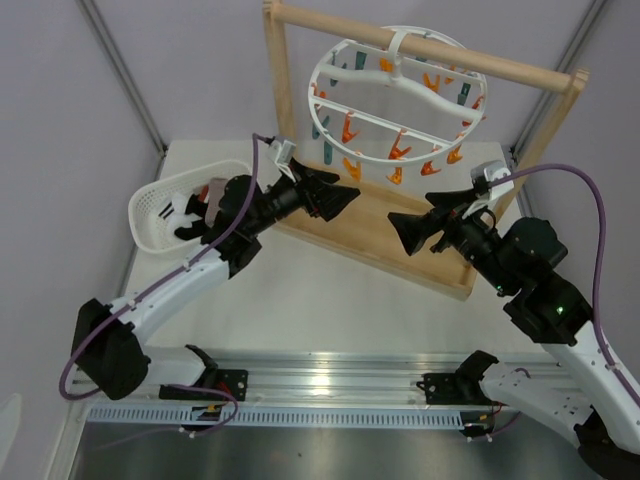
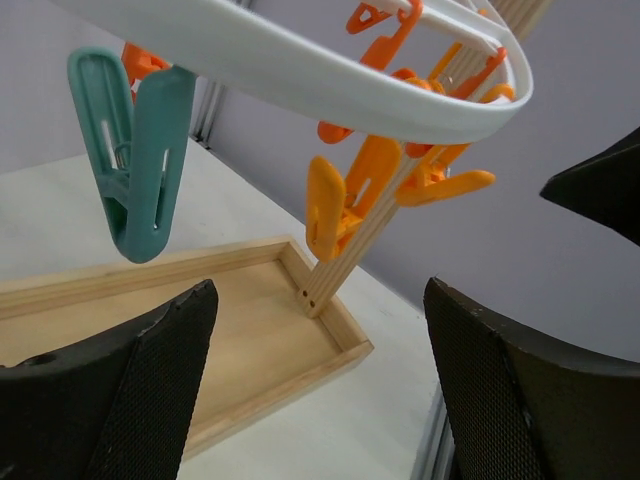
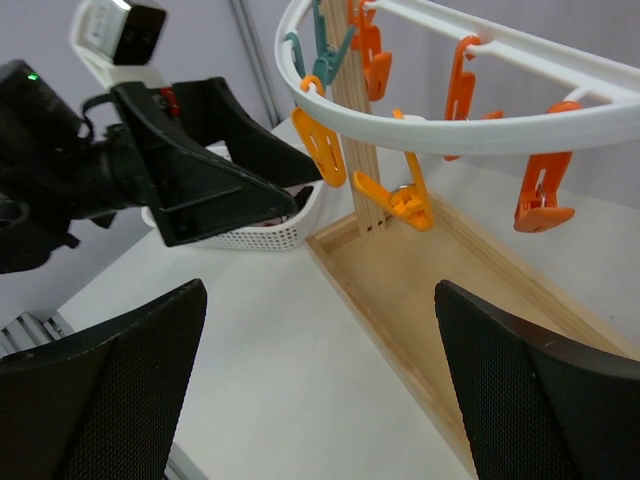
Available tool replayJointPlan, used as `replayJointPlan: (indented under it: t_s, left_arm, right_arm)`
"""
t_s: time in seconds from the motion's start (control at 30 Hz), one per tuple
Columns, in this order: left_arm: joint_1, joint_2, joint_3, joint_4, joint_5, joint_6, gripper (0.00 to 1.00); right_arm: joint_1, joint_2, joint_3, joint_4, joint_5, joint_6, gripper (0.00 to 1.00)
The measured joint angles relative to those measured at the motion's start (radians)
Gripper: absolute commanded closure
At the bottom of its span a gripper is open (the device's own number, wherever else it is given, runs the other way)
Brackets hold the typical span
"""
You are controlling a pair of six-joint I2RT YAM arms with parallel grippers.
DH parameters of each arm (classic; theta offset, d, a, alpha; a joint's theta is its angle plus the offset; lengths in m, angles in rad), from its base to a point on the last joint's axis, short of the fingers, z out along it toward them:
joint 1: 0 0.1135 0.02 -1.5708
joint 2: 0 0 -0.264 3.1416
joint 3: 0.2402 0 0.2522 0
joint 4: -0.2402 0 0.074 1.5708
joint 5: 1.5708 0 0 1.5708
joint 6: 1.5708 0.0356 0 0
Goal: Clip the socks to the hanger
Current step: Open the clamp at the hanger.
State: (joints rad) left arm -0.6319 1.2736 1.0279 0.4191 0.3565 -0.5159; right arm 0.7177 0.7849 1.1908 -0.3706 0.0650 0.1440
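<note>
The hanger (image 1: 322,75) is a white ring with orange and teal clips, hung from the wooden rack's top bar. It also shows in the left wrist view (image 2: 300,65) and the right wrist view (image 3: 450,125). My left gripper (image 1: 345,190) is open and empty, just left of and below the ring, near a teal clip (image 2: 135,150); its jaws stand wide apart (image 2: 320,380). My right gripper (image 1: 415,212) is open and empty, below the ring's near right side, over the rack's base (image 3: 320,380). No taupe sock shows clearly. Dark fabric with white and red (image 1: 190,210) lies in the basket, partly hidden by my left arm.
The wooden frame rack (image 1: 575,95) stands on a shallow wooden tray base (image 1: 350,235) across the back of the table. A white mesh basket (image 1: 150,225) sits at the back left. The two grippers face each other over the tray.
</note>
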Motion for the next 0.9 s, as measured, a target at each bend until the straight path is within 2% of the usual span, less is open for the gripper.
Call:
replayJointPlan:
  t_s: [0.23,0.43,0.9]
  left_arm:
    - [-0.001,0.107,0.002,0.137,0.039,-0.042,0.15]
    - [-0.001,0.143,0.003,0.239,0.067,-0.069,0.22]
    - [-0.001,0.149,0.003,0.329,0.093,-0.097,0.58]
  right_arm:
    - [0.000,-0.003,-0.013,0.040,-0.036,0.006,0.02]
    - [0.000,0.004,-0.014,0.041,-0.060,0.006,0.02]
    - [0.000,0.002,-0.015,0.041,-0.079,0.013,0.02]
